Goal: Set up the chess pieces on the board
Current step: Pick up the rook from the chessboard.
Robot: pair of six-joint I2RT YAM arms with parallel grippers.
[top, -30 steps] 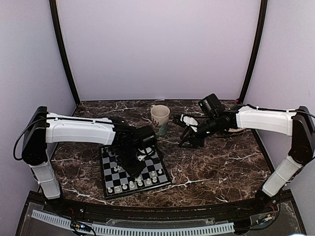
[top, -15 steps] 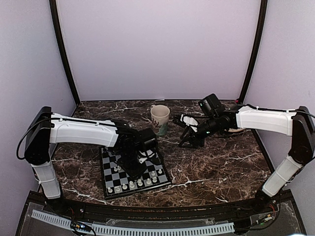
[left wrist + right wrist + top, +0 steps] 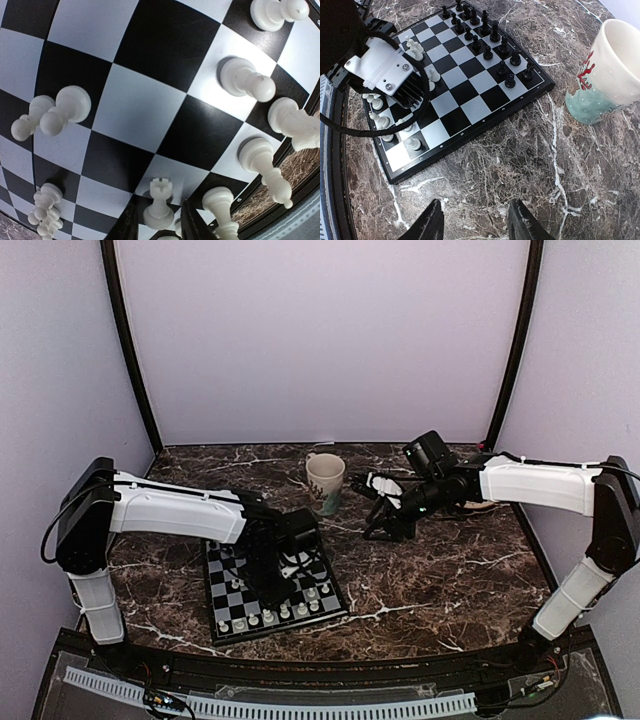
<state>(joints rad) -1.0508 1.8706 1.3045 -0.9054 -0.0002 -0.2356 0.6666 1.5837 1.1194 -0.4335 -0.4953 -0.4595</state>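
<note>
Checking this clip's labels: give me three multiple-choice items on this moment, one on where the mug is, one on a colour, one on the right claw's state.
1. The mug stands:
A) on the tabletop, off the board
B) inside a claw
C) on its side
2. The pieces along the board's near edge in the top view are:
A) black
B) red
C) white
3. The right claw is:
A) shut on a pawn
B) open and empty
C) shut on the mug
Answers: A, tabletop lies under and around it; C, that row is pale; B, its gap shows only tabletop.
</note>
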